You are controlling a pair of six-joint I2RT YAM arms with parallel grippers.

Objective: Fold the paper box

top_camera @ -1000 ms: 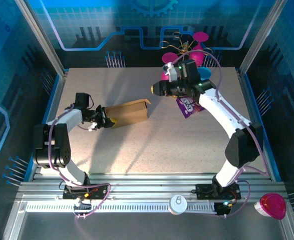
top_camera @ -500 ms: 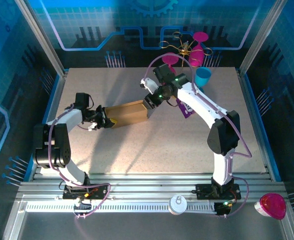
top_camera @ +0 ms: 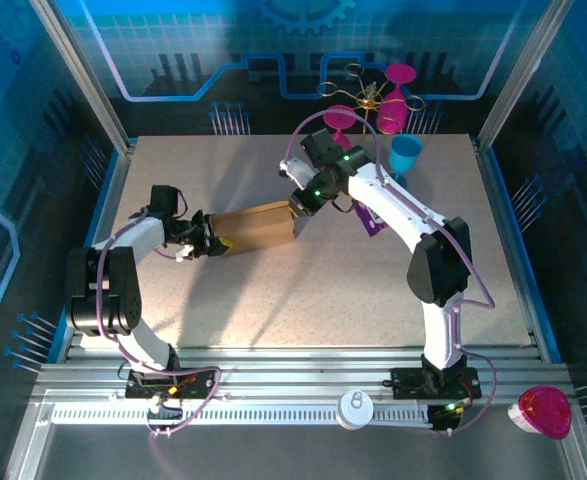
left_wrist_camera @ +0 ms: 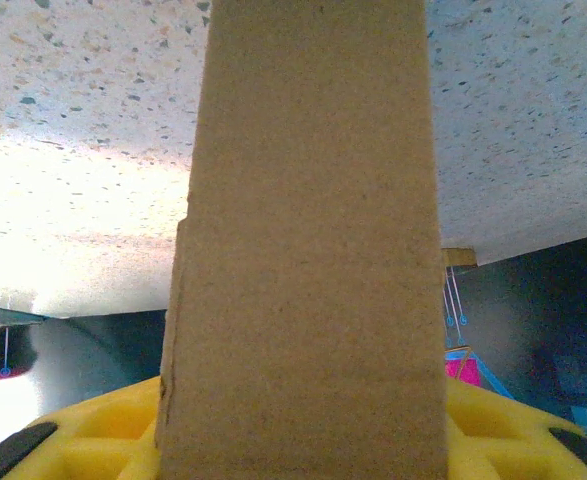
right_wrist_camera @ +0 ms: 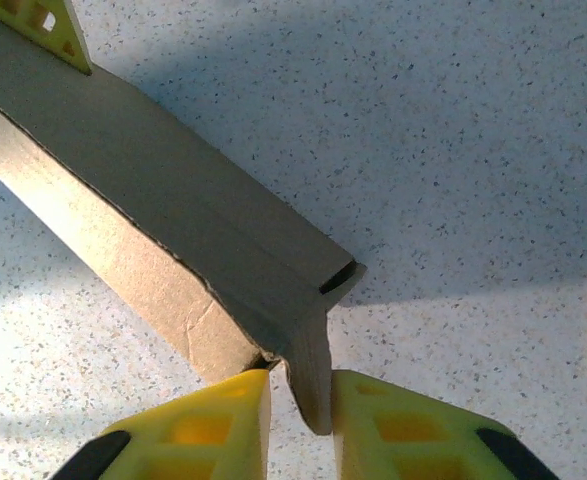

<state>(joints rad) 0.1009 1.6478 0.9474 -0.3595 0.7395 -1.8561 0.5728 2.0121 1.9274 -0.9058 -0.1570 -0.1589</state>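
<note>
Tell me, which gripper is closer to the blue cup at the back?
Right. The right gripper sits at the right end of the cardboard box, straddling a flap, left of the blue cup. The left gripper holds the box's opposite end, farther away.

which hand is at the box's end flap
The right hand, straddling the end flap of the paper box; the left hand holds the opposite end.

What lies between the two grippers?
The paper box spans that stretch in the top view: the left gripper holds one end, the right gripper straddles the flap at the other.
</note>
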